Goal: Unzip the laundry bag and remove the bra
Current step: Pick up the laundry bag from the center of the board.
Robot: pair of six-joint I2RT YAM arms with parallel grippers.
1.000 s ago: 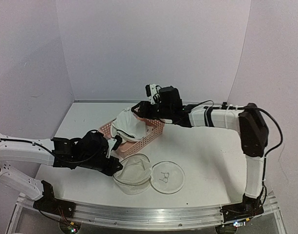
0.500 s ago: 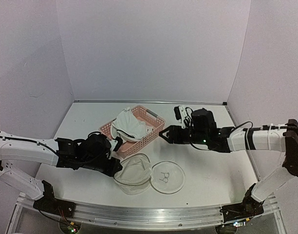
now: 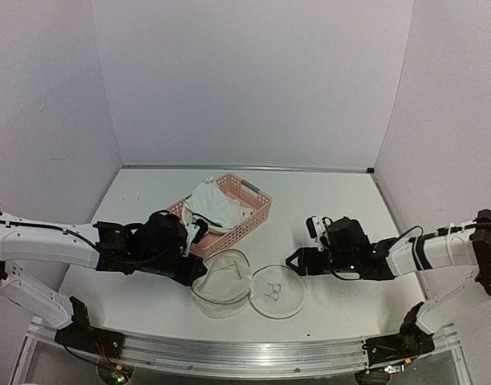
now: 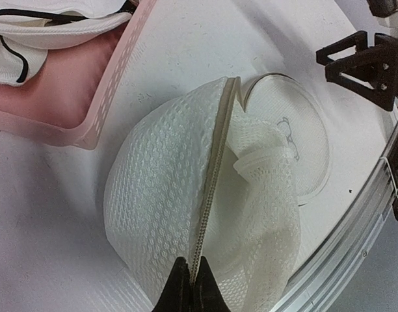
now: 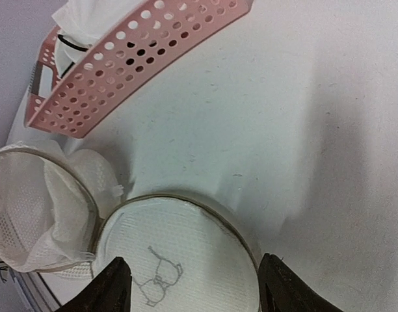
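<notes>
Top external: laundry bag (image 3: 221, 282) splayed open, bra (image 3: 213, 204) out, lying in the pink basket (image 3: 259, 210) just behind the bag; left gripper (image 4: 191, 286) clamped on the bag's zip rim (image 4: 215, 175), right gripper (image 3: 294, 262) jaws apart, empty, just right of the bag; removal looks done, next release rim, retract.

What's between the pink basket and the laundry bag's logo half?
Bare table only, between pink slotted basket and white mesh laundry bag; right wrist view.

We read this as robotics lab test cell. We note plain pale panels (image 3: 253, 80) boxing white table (image 3: 342, 216) on three sides, aluminium rail (image 3: 245, 350) along near edge, left arm (image 3: 45, 245) and right arm (image 3: 438, 250) mounted there, status lights (image 3: 117, 372) glowing below.
</notes>
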